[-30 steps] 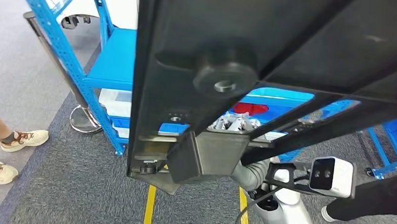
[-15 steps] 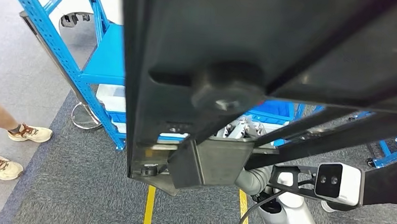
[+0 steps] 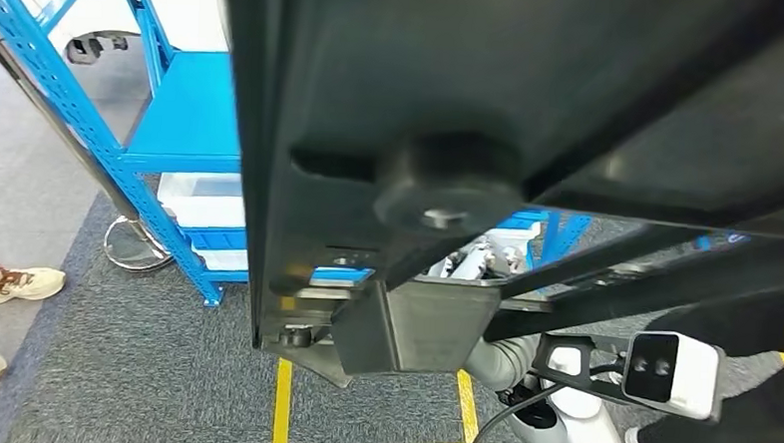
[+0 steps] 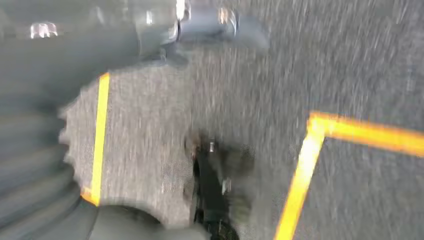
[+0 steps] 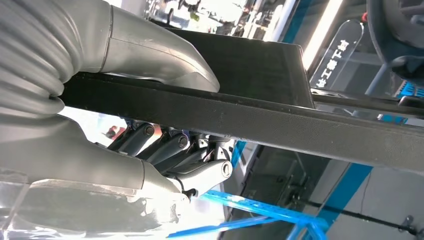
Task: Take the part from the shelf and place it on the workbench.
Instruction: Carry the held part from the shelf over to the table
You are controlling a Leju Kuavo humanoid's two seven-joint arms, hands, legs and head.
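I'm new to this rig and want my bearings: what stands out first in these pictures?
A big black part fills most of the head view, close to the camera. The right hand grips its edge, thumb above and fingers below. Behind it stands a blue shelf, with yellow floor lines on grey carpet below.

A grey carpet point(image 3: 142, 370) covers the floor, with yellow tape lines point(image 3: 282, 406) marking a box on it. On the carpet's far side from the tape stands a chrome post with a round base point(image 3: 132, 248). A person's beige sneakers point(image 3: 16, 283) rest at the carpet's edge, beside plain grey floor point(image 3: 21, 175). Another person's dark trouser leg point(image 3: 749, 417) stands on the carpet opposite the sneakers.
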